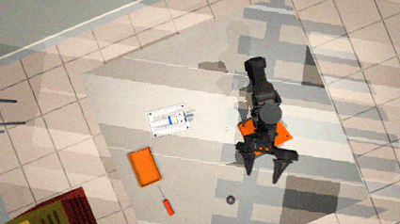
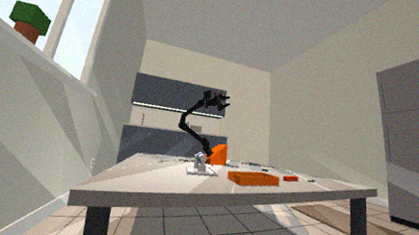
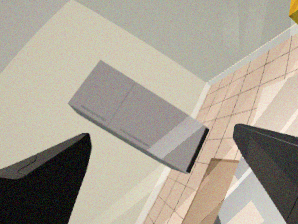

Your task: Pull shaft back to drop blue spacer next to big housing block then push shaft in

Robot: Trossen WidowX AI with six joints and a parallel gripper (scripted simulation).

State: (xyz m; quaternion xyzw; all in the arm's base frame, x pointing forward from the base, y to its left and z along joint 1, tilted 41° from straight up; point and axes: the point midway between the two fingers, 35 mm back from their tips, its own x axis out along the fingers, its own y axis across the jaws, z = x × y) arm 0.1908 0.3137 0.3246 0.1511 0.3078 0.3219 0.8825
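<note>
Gripper (image 1: 262, 179) (image 2: 227, 101) (image 3: 164, 135) wide open and empty, I seem barely begun; the blue spacer (image 1: 170, 120) sits within the white fixture (image 1: 154, 133) (image 2: 203, 170), so next I should swing over and grasp the shaft

Open tool (image 3: 164, 135), grey cabinet (image 3: 137, 115) btwn tips, tiled flr (image 3: 232, 107) at R
</note>
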